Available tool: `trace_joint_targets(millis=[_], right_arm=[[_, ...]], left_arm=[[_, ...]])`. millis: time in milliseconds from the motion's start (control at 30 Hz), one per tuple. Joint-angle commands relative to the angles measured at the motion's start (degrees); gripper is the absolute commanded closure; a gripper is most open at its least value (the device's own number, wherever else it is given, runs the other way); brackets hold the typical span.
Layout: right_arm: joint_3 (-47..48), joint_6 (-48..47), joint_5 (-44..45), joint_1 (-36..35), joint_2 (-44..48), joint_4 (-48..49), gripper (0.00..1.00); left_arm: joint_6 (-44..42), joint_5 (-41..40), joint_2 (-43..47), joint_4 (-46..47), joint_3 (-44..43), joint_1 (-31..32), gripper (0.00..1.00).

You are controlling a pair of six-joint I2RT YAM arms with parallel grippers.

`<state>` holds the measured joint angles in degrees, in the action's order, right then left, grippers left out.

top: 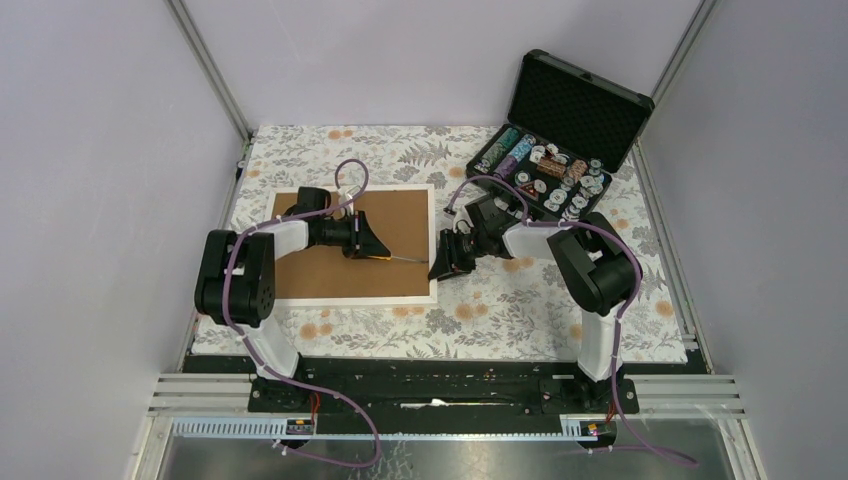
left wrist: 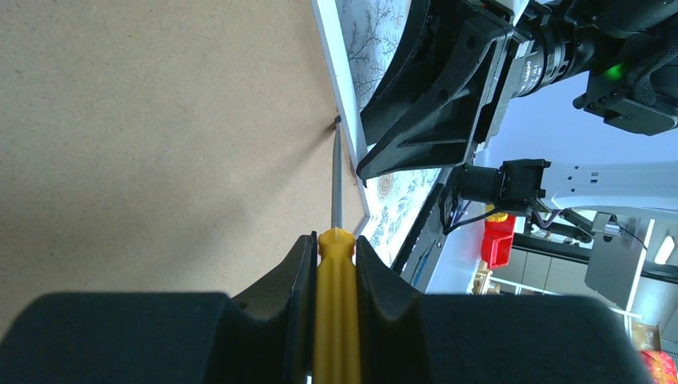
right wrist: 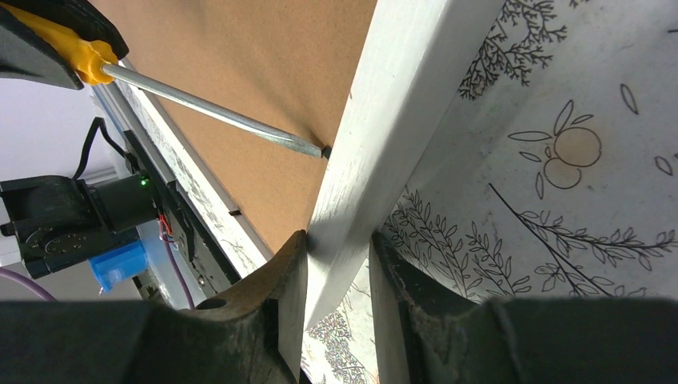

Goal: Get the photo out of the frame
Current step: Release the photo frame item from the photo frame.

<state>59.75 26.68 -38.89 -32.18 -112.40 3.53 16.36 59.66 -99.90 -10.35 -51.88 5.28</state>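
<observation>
Barely started: left hand (left wrist: 336,244) pinches a screwdriver (left wrist: 337,184) at probably a tab (left wrist: 337,121), right hand (right wrist: 336,250) clamps the frame (right wrist: 400,96), backing (left wrist: 160,120) still in.

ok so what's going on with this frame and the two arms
The frame lies face down, brown backing board up. The left pincer is shut on a yellow-handled screwdriver, its tip at a small dark tab where the board meets the frame's white border. The right pincer grips that border beside it. The board is in place, so the photo is hidden.
</observation>
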Motion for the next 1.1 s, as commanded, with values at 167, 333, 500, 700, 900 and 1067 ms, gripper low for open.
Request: trace_joint_targets(millis=[167,333,500,700,900,1067], right_arm=[[0.07,-5.78,6.22,-1.56,-6.52,-0.75,0.94],[1.85,-6.61,7.49,-2.54,-7.74,-2.71,1.00],[2.69,-7.27,8.56,-2.89,-8.91,-4.57,1.00],[3.36,-7.35,8.99,-2.91,-9.87,-6.03,1.00],[2.96,-7.61,10.06,-2.91,-9.57,-6.58,1.00],[2.98,-7.84,10.86,-2.74,-9.53,-6.91,1.00]], left_arm=[[2.02,-1.63,-4.52,7.83,2.39,2.08,1.00],[4.62,-0.66,-6.69,12.15,3.53,2.45,1.00],[7.90,0.09,-8.00,16.88,5.06,2.54,1.00],[10.80,0.68,-11.70,20.98,5.69,2.63,1.00],[3.90,-1.98,-5.37,10.98,2.98,1.49,1.00],[-1.73,-6.06,1.58,0.56,-0.70,0.57,1.00]])
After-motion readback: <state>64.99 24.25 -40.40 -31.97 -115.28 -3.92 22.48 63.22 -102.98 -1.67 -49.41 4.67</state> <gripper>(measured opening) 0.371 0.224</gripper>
